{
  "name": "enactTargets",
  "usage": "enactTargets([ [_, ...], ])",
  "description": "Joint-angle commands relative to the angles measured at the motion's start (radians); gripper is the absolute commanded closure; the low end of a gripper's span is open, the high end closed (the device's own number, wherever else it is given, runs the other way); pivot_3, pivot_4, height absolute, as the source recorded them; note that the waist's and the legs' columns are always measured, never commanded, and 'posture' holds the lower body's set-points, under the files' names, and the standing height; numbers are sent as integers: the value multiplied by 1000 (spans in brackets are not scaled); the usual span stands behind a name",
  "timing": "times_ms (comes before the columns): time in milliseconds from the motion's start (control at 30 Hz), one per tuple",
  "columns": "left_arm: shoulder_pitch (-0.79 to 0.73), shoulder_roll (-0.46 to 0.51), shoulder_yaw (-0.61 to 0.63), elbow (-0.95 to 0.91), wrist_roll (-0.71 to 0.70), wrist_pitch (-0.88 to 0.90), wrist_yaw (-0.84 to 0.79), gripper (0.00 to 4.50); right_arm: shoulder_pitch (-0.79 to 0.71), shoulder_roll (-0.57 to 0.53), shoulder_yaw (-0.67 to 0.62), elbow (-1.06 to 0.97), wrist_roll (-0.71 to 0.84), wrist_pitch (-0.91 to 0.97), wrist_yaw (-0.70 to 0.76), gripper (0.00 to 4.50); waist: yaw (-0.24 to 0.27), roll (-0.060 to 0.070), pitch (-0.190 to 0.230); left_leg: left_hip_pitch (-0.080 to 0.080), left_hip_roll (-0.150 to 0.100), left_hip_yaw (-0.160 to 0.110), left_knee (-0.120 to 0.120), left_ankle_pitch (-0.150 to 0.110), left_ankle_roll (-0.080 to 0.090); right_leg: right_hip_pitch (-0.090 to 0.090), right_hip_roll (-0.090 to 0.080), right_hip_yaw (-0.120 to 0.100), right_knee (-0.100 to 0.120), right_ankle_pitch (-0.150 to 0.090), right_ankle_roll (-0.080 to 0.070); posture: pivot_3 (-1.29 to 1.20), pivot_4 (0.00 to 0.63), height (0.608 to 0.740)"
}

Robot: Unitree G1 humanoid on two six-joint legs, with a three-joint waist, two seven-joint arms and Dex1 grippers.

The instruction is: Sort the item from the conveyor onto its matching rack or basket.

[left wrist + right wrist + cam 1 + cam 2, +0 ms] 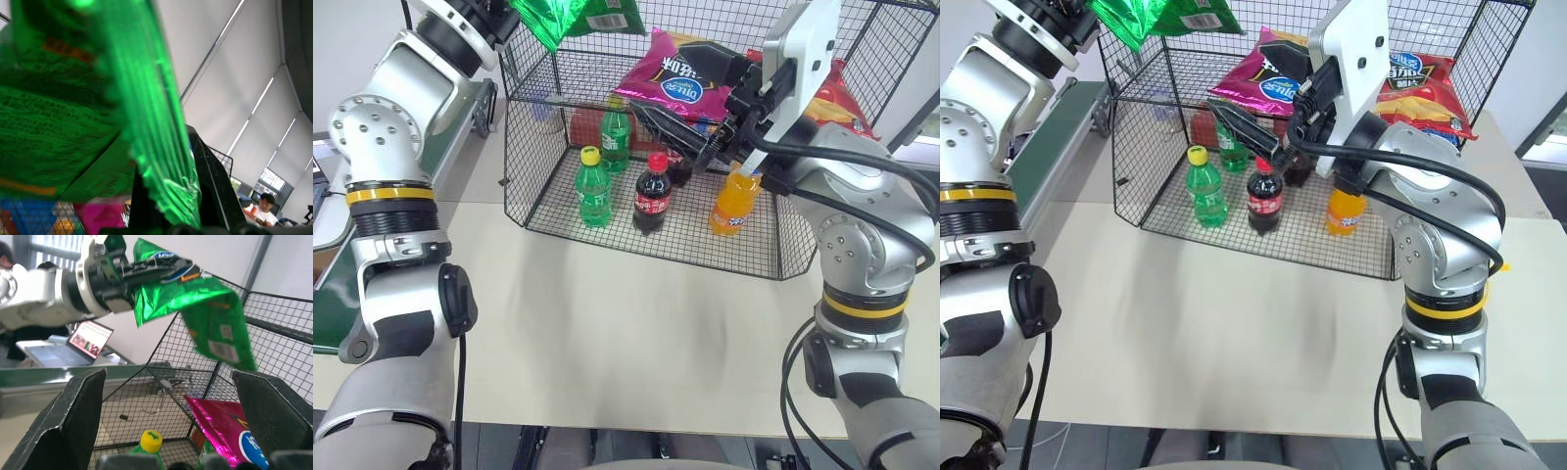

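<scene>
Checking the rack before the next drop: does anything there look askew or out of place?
Nothing stands out. The bottles stand upright on the rack's lower level, and the magenta bag is propped up on its upper shelf.

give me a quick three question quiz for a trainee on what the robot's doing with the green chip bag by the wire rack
1. True or false: the left gripper is shut on the green chip bag.
2. Are the right gripper fingers open or shut?
3. Which lies on the black wire rack upper shelf? A) magenta bag B) orange soda bottle C) laptop

Key: 1 true; 2 open; 3 A.
</scene>
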Motion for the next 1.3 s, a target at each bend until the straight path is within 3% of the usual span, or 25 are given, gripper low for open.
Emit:
enactTargets([
  [33, -4, -13, 36, 21, 71, -33, -56, 4412, -30, 8, -26, -50, 14, 11, -38, 0, -1, 0, 0, 0, 0, 0, 0, 0, 0, 0, 0, 0, 0, 0, 0, 0, 150, 740],
  [167, 74, -26, 61, -30, 100, 1, -43, 4412, -33, 5, -26, -52, 12, 20, -53, 0, -2, 0, 0, 0, 2, 0, 0, -1, 1, 0, 1, 2, 1, 0, 0, 0, 150, 740],
  [633, 206, -143, 167, -241, 103, 51, 230, 4412, -40, 11, -14, -10, 7, -4, -37, 0, 1, 0, 0, -2, 3, -2, 1, -1, 1, 0, 3, 7, 4, 0, 0, 0, 150, 740],
  [1067, 199, -449, 236, -330, 89, -31, 699, 4412, -43, 4, -12, -3, 2, 0, -35, 0, 5, 0, 0, -3, 2, -2, 1, -1, 2, 0, 4, 8, 4, 0, 0, 0, 150, 740],
  [1300, 161, -505, 258, -300, 98, -106, 783, 4412, -43, 6, -9, -4, -2, 0, -40, 0, 4, 0, 0, -3, 2, -2, 1, -1, 1, 0, 4, 9, 3, 0, 0, 0, 150, 740],
])
